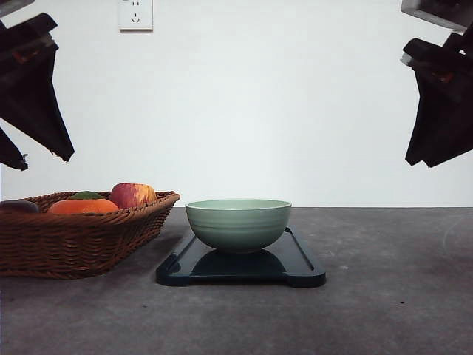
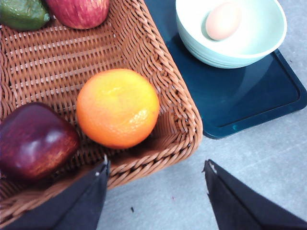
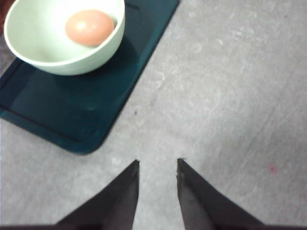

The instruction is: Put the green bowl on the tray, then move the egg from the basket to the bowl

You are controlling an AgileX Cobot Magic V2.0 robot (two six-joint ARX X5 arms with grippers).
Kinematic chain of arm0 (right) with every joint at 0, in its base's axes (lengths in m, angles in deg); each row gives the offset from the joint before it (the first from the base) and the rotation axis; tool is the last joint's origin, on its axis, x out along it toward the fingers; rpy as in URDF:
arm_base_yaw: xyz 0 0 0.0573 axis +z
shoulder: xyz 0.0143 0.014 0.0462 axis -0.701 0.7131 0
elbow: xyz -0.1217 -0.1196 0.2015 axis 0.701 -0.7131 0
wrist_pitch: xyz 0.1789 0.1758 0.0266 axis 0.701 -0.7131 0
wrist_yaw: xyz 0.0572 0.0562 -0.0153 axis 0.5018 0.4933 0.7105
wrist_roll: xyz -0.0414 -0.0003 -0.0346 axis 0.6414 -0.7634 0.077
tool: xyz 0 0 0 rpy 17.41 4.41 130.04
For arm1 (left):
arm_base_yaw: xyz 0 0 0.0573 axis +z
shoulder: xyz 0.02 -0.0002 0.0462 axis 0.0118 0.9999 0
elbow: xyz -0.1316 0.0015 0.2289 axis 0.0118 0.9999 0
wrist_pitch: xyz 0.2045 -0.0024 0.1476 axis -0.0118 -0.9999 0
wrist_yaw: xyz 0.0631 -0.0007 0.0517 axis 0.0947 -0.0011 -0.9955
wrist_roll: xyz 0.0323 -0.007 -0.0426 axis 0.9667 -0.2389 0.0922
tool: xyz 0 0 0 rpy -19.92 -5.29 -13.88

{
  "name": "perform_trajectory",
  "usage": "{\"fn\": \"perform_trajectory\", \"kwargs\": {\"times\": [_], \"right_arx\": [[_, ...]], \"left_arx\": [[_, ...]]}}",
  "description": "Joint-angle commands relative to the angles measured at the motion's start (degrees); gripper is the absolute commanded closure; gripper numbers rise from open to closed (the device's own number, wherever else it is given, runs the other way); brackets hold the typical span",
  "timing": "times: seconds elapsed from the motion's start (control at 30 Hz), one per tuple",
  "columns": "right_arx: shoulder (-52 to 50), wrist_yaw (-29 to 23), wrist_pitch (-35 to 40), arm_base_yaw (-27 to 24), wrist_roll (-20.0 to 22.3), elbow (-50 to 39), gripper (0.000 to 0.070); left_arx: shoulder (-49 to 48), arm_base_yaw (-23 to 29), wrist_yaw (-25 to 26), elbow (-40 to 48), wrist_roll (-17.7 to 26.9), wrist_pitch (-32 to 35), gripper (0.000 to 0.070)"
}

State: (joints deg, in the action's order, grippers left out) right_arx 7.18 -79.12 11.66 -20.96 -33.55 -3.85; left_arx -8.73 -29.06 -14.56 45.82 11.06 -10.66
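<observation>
The green bowl (image 1: 238,222) stands upright on the dark tray (image 1: 299,262) at the table's middle. The brownish-pink egg (image 2: 223,20) (image 3: 89,27) lies inside the bowl (image 2: 261,31) (image 3: 36,36). To the tray's left sits the wicker basket (image 1: 74,240). My left gripper (image 1: 44,161) hangs high above the basket, open, and nothing sits between its fingers; in its wrist view the left gripper (image 2: 156,165) is over the basket's near corner (image 2: 184,120). High at the right, my right gripper (image 1: 420,163) (image 3: 157,162) is open by a narrow gap over bare table beside the tray (image 3: 72,108).
The basket holds an orange (image 2: 117,108), a dark red apple (image 2: 33,141), a red-yellow apple (image 1: 133,195) and a green fruit (image 2: 21,13). Grey tabletop (image 1: 384,296) stretches right of the tray and in front. A white wall with a socket (image 1: 135,15) stands behind.
</observation>
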Motion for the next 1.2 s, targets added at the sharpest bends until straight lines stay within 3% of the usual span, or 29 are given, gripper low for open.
{"fn": "perform_trajectory", "kwargs": {"times": [0.0, 0.07, 0.13, 0.17, 0.2, 0.7, 0.77, 0.97, 1.17], "right_arx": [[0.3, 0.2, 0.3, 0.2, -0.7, 0.3, 0.0548], [0.3, 0.3, 0.3, 0.2, -0.7, 0.3, 0.0553], [0.3, 0.2, 0.3, 0.2, -0.7, 0.3, 0.0689], [0.3, 0.1, 0.5, 0.2, -0.6, 0.3, 0.0692], [0.3, 0.1, 0.6, 0.2, -0.6, 0.3, 0.0693], [0.2, -0.1, 3.2, 0.2, -0.6, 0.4, 0.0693], [0.2, -0.2, 3.3, 0.2, -0.6, 0.4, 0.0693], [0.2, -0.1, 3.3, 0.2, -0.6, 0.4, 0.0693], [0.2, -0.2, 3.3, 0.2, -0.6, 0.4, 0.0693]], "left_arx": [[0.3, -0.2, -0.1, -0.5, -0.6, 0.1, 0.0309], [0.3, -0.2, -0.1, -0.5, -0.6, 0.0, 0.0322], [0.3, -0.2, -0.1, -0.5, -0.5, 0.1, 0.0509], [0.3, -0.2, -0.1, -0.5, -0.6, 0.0, 0.0658], [0.3, -0.2, -0.1, -0.5, -0.7, 0.0, 0.07], [-0.1, -0.3, -0.1, -0.5, -0.7, 0.0, 0.07], [-0.9, 0.2, -1.1, -0.5, 1.6, 0.9, 0.07], [-5.8, 6.2, -1.4, 1.0, 3.4, 2.5, 0.07], [-17.9, 16.6, -1.5, 10.9, 3.6, 12.9, 0.07]]}}
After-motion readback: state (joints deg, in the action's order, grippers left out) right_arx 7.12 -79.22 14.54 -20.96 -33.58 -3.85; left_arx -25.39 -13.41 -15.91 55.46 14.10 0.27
